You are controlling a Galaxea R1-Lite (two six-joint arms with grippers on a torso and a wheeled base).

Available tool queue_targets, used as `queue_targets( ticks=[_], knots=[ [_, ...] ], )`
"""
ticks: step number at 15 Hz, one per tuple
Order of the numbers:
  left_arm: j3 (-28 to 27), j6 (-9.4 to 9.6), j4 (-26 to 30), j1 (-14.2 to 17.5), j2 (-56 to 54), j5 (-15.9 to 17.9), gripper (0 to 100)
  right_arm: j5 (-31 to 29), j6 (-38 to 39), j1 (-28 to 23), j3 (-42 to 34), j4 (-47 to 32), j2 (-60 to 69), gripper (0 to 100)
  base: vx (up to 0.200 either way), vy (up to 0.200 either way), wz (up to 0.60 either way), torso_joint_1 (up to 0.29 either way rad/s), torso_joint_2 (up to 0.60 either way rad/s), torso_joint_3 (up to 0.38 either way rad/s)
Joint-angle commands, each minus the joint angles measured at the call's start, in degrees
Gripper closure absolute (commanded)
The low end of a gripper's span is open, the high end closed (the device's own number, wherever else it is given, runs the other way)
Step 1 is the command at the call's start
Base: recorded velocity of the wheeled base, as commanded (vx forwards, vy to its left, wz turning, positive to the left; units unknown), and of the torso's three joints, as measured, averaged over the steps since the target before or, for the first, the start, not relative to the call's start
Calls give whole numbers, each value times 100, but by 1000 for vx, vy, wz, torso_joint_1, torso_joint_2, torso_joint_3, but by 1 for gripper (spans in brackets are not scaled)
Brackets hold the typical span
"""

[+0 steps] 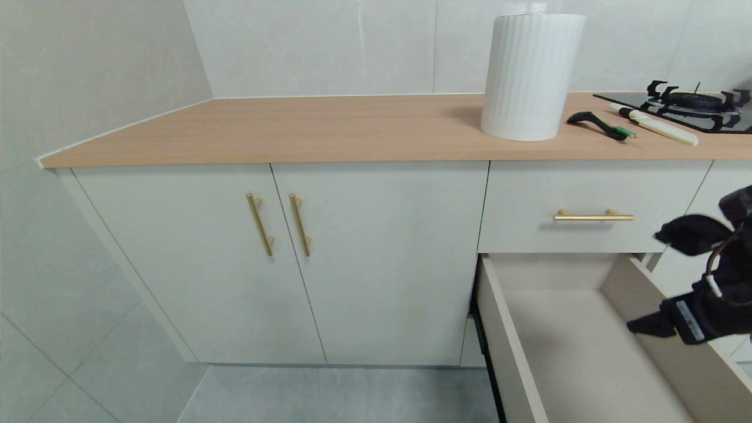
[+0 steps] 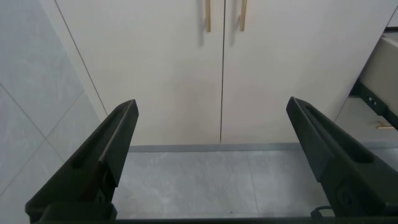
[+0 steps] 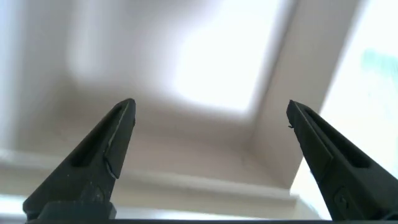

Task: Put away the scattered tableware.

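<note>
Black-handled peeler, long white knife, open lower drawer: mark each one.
Black-handled peeler [image 1: 593, 121]: head view, on the handle.
Long white knife [image 1: 655, 125]: head view, mid-length.
Open lower drawer [image 1: 558, 329]: head view, bare inside floor.

Pale tiled walls [image 1: 329, 47] meet at the far left corner. A wood-grain countertop [image 1: 305, 129] runs left to right along them, with a black gas hob [image 1: 693, 108] set in at far right. Below, two off-white cabinet doors [image 1: 176, 258] carry vertical brass handles [image 1: 259, 224] beside their shared seam. To the right, the upper drawer [image 1: 529, 200] is closed; the lower drawer [image 1: 558, 341] stands pulled out. Floor [image 1: 329, 393]: grey tile. Lighting even.
</note>
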State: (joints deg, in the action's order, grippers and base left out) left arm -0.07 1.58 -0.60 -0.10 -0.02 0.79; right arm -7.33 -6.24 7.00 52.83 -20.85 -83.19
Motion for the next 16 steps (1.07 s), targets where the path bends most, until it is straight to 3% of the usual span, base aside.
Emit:
queue_targets(
  ticks=[1, 8, 10, 12, 16],
  knots=[
    [-1, 0, -2, 1, 2, 0, 0, 205, 519, -85, 1062, 89, 303, 0, 0, 0, 0, 0, 0, 0],
    [7, 0, -2, 1, 2, 0, 0, 100, 519, -234, 4218, 89, -918, 0, 0, 0, 0, 0, 0, 0],
    [7, 0, -2, 1, 2, 0, 0, -234, 527, -313, 4991, 81, -1463, 0, 0, 0, 0, 0, 0, 0],
    [-1, 0, -2, 1, 2, 0, 0, -515, 527, -366, 5492, 28, -1868, 0, 0, 0, 0, 0, 0, 0],
    [7, 0, -2, 1, 2, 0, 0, -533, 694, -577, 5703, 37, -2272, 0, 0, 0, 0, 0, 0, 0]
  ],
)
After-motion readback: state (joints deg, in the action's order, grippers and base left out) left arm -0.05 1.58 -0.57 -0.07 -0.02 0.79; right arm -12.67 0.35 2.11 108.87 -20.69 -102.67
